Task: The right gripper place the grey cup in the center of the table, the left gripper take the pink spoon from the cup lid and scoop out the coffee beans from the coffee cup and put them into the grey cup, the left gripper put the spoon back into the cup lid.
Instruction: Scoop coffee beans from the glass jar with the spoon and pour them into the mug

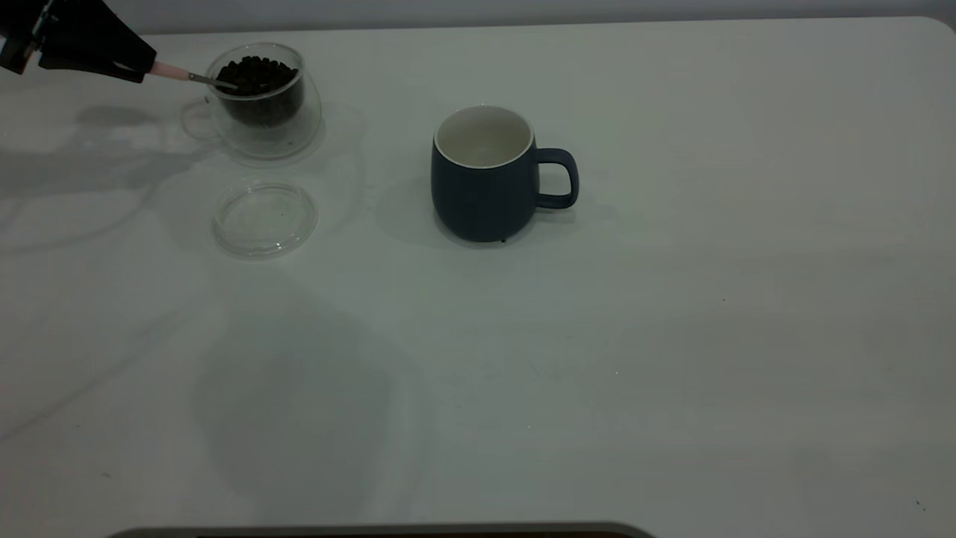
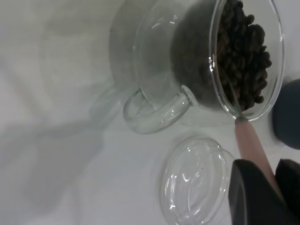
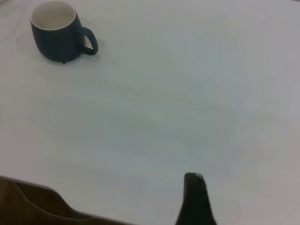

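Observation:
My left gripper (image 1: 142,69) is at the table's far left and is shut on the pink spoon (image 1: 175,72) by its pale pink handle. The spoon's metal bowl is dipped into the coffee beans (image 1: 258,75) heaped in the clear glass coffee cup (image 1: 261,127). The left wrist view shows the gripper (image 2: 262,171), the spoon handle (image 2: 248,140), the beans (image 2: 241,51) and the glass cup (image 2: 159,61) close up. The cup lid (image 1: 265,218) lies empty just in front of the cup and also shows in the left wrist view (image 2: 197,178). The grey cup (image 1: 482,194) stands upright mid-table, empty inside, handle to the right.
The white table (image 1: 672,299) stretches bare to the right and front of the grey cup. My right gripper (image 3: 194,192) shows only as a dark shape in the right wrist view, high over the table and far from the grey cup (image 3: 56,40).

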